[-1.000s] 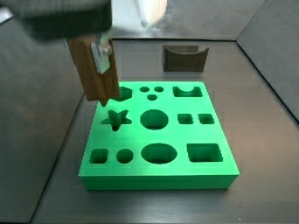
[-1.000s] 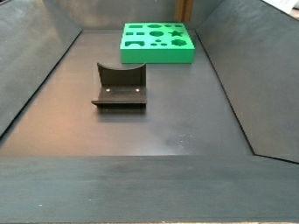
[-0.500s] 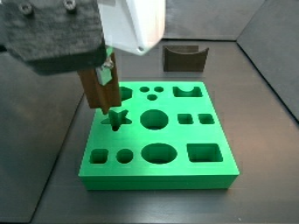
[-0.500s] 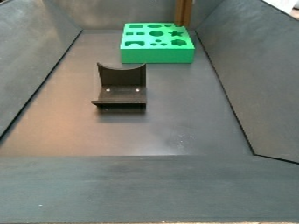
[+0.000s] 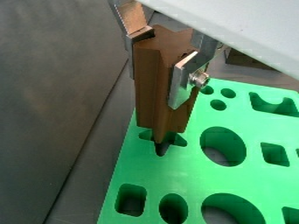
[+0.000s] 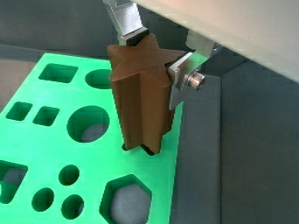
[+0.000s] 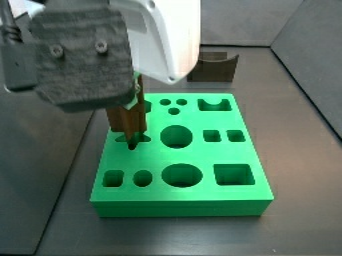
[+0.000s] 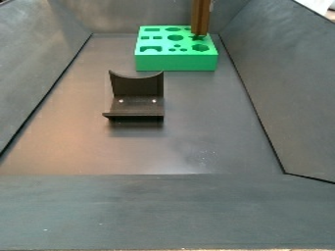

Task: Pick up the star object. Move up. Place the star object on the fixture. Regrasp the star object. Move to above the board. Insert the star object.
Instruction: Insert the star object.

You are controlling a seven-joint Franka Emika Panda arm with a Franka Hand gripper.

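Observation:
The star object (image 5: 156, 87) is a tall brown prism with a star cross-section. It stands upright, and my gripper (image 5: 159, 54) is shut on its upper part, with silver fingers (image 5: 184, 77) on two sides. Its lower end is just above the star-shaped hole at the edge of the green board (image 5: 187, 179). Both wrist views show this; the other shows the star (image 6: 142, 101), the gripper (image 6: 152, 54) and the board (image 6: 65, 92). In a side view the gripper (image 7: 130, 108) hangs over the board (image 7: 201, 195), star (image 7: 130, 128) below it. The star (image 8: 202, 20) also shows far off.
The fixture (image 8: 133, 98) stands on the dark floor in mid-bin, away from the board (image 8: 177, 61); it also shows behind the board (image 7: 217, 66). The board has several other shaped holes, round, square and hexagonal. Dark bin walls rise on all sides.
The gripper has come down with the star object. The star's lower end, higher above the board before, is now just above the star hole.

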